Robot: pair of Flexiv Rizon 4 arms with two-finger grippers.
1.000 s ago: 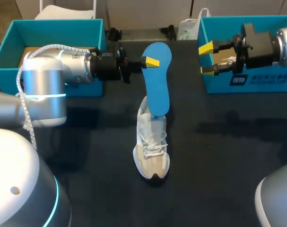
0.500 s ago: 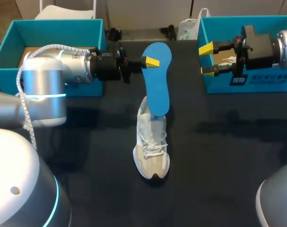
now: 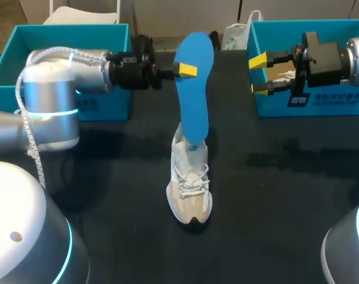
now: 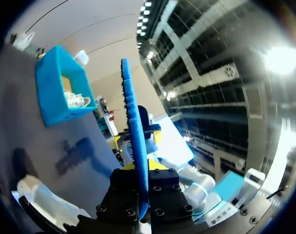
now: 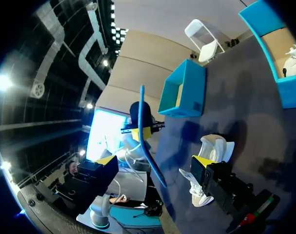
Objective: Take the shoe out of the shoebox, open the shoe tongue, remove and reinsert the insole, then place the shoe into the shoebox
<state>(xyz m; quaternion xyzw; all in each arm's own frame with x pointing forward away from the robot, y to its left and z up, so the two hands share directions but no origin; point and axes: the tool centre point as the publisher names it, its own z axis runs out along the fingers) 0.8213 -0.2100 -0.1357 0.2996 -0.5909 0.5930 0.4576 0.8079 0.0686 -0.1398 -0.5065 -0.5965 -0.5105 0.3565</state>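
A dark table (image 3: 274, 195) carries a pale shoe (image 3: 190, 189) at its middle, toe pointing towards the robot. One blue box (image 3: 67, 32) stands well off to the shoe's left and another (image 3: 321, 100) well off to its right, both beyond its heel.

The left gripper (image 3: 188, 70), clamped on the upper part of the blue insole (image 3: 193, 89), has drawn back and upward over the past second. The insole now stands taller above the shoe than before. Its lower end is at the shoe's opening, and the head view does not show whether it has come fully free. The shoe itself has not shifted.

The right gripper (image 3: 257, 75) holds nothing. Its fingers are parted, and it hangs to the right of the shoe, in front of the right-hand box, much where it was a second ago.

The lift suggests the removal step is almost done. Putting the insole back in and returning the shoe to a box remain.
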